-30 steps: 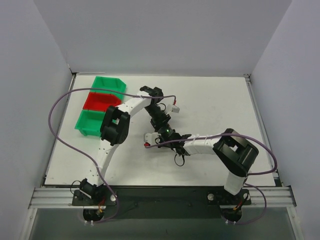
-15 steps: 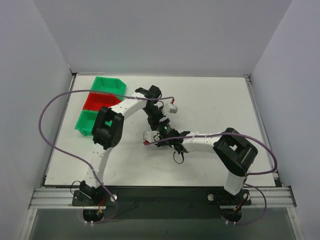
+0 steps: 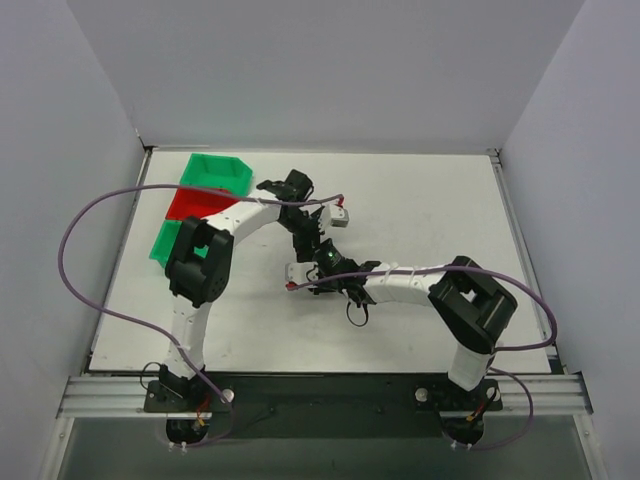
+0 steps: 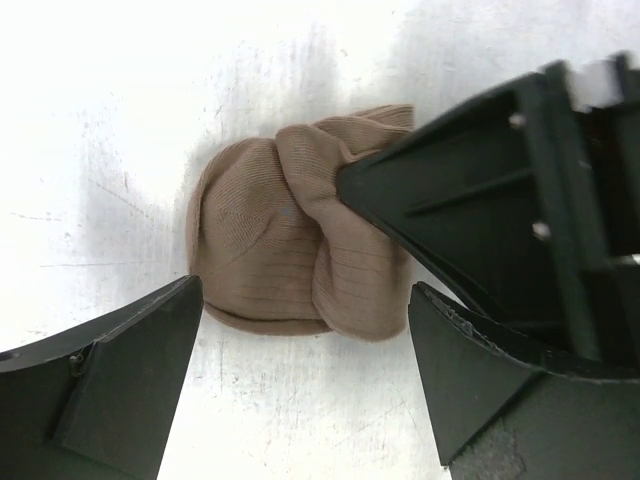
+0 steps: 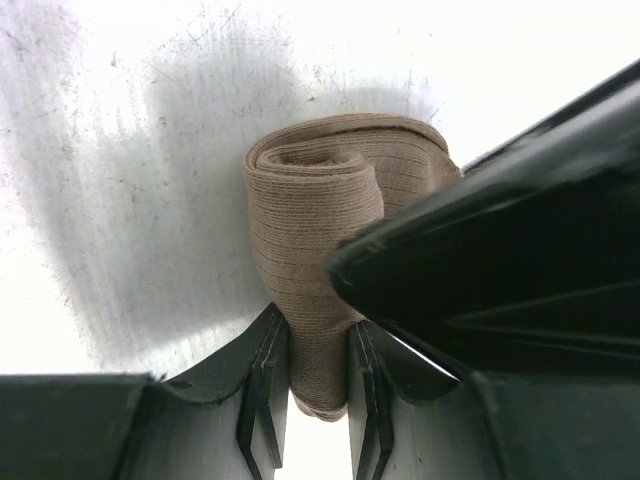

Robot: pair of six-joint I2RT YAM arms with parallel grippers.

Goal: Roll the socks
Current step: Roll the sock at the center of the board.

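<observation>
At mid-counter (image 3: 430, 230), the socks (image 5: 315, 225) sit as a loose, partly folded tan bundle, clenched by the right pincer (image 5: 318, 350). The left pincer (image 4: 300, 300) hangs released above them (jaws wide, touching nothing). Its elbow has swung left over the last second, so we judge the rolling still under way. The far green bin (image 3: 215, 170) shows nothing inside; the red bin (image 3: 195, 205) and near green bin (image 3: 163, 245) are partly hidden.
</observation>
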